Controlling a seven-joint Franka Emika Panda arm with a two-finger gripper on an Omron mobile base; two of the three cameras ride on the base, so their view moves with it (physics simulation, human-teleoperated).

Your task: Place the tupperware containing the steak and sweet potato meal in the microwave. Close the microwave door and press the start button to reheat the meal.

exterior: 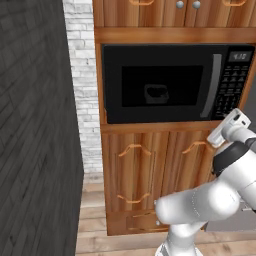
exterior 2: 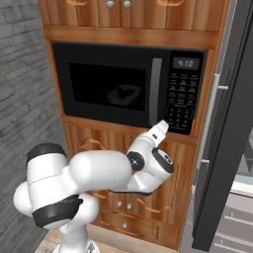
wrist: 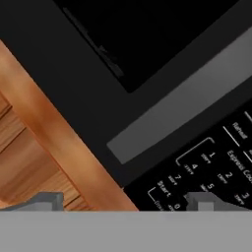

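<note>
The microwave (exterior: 175, 82) sits in a niche of the wooden cabinet (exterior: 150, 170), its door (exterior 2: 106, 84) shut flat against the front. Through the dark window both base views show the tupperware (exterior: 156, 93) resting inside, near the middle of the cavity floor; the food in it is too dim to make out. The right base view adds the clock display (exterior 2: 185, 63), reading 4:10, and the tall dark fridge door (exterior 2: 225, 123) beside the cabinet. In the hand view the gripper (wrist: 125, 201) has its jaws spread wide and holds nothing; 1 fingertip (wrist: 206, 201) lies over the keypad (wrist: 216, 167) near the Start key, the other over the wood trim below the microwave's lower edge. The grey bar handle (wrist: 182, 98) crosses that view diagonally.
</note>
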